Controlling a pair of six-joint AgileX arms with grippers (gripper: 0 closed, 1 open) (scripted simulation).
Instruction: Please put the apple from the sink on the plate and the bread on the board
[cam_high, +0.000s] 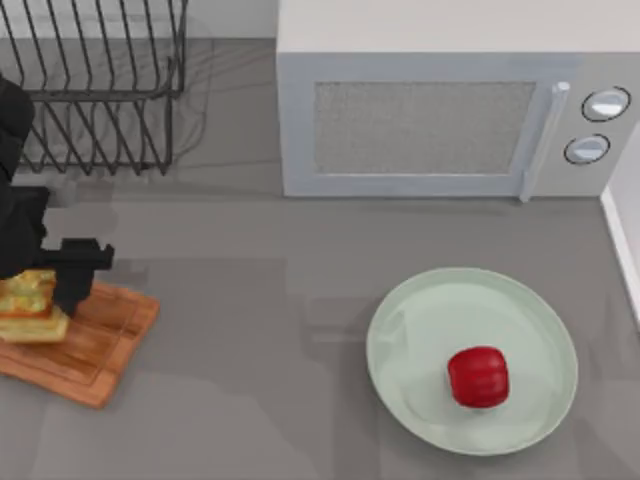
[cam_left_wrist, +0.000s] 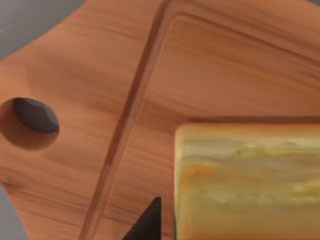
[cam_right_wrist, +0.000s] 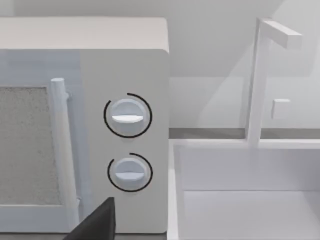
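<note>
Top view: left arm at the left edge of the gray tabletop (cam_high: 270, 330), its left end effector (cam_high: 40, 290) over the far-left end of the board (cam_high: 105, 340). Bread (cam_high: 32, 308) directly under that end effector, resting on the board at the picture's left edge; golden top and pale sides visible. Whether the fingers are clenched on the bread or released: cannot tell, the black wrist body covering them from above.

Board lying at an angle at the left side of the tabletop, wood grain and edge groove visible. Plate (cam_high: 420, 310) at the right side, well apart from the board. Apple (cam_high: 477, 376) on the plate, right of the plate's centre, toward the near rim.

Microwave (cam_high: 450, 110) along the back edge, door handle and two dials at its right end. Wire dish rack (cam_high: 95, 85) at the back left corner.

Left wrist view: board (cam_left_wrist: 75, 65) close up, with groove and a dark hole near one corner; bread (cam_left_wrist: 247, 180) lying on the wood inside the groove; one dark fingertip (cam_left_wrist: 147, 225) just beside the bread's edge.

Right wrist view: microwave (cam_right_wrist: 125, 125) dials and handle, white sink (cam_right_wrist: 250, 200) beside it with a white faucet (cam_right_wrist: 257, 85); a dark fingertip (cam_right_wrist: 100, 222) of the right end effector at the lower edge, its state impossible to tell.
</note>
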